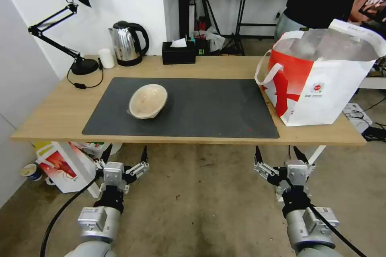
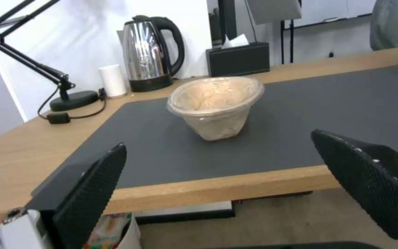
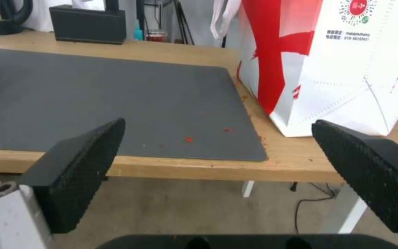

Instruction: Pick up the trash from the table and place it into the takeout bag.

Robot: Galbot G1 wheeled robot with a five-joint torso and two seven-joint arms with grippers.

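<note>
Beige bowl (image 1: 148, 101) tilted on mat (image 1: 209, 106), takeout bag (image 1: 317, 76) upright — left gripper (image 1: 125, 153), right gripper (image 1: 278, 153), jaws wide.

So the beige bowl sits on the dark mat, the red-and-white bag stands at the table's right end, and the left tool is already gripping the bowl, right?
Not quite. The left tool is open and hangs below the table edge, apart from the beige bowl, as the head view shows. The bowl does sit on the dark mat, and the red-and-white bag stands at the right end.
</note>
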